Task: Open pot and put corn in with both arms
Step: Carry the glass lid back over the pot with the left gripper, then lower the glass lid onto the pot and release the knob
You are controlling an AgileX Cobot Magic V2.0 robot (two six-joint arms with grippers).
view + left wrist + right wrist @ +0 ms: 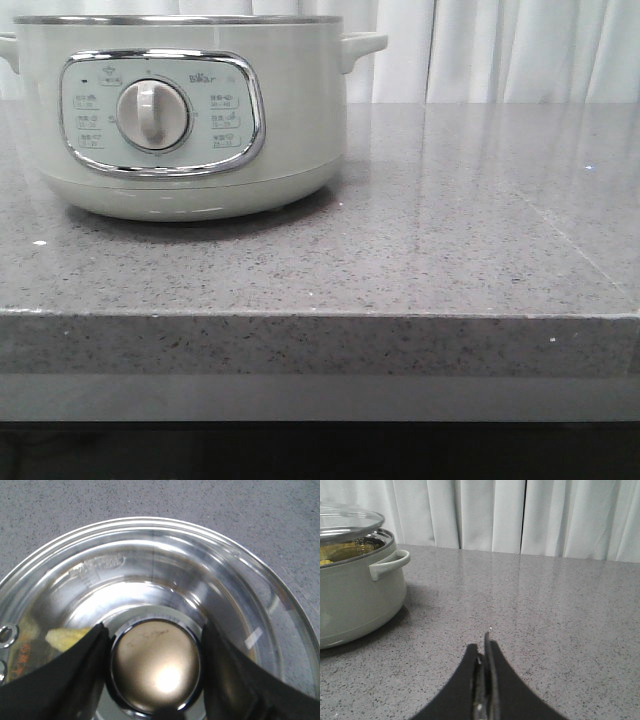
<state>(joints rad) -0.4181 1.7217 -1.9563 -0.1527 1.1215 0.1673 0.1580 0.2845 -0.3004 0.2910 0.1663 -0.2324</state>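
A: Left gripper (156, 672)?
B: I read it clamped on the glass lid's (240, 595) knob (156, 667), above the pot (185, 115). Corn (67, 637) inside.
A: Right gripper (484, 655)?
B: Fingers pressed together, empty, over the granite countertop (560, 615).

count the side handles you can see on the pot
2. In the front view, one handle sticks out on the right side of the pot, and one handle shows at the picture's left edge, cut off. The right wrist view shows just one.

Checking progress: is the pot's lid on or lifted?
Lifted: the lid hovers above the pot rim, its knob between the left end effector fingers.
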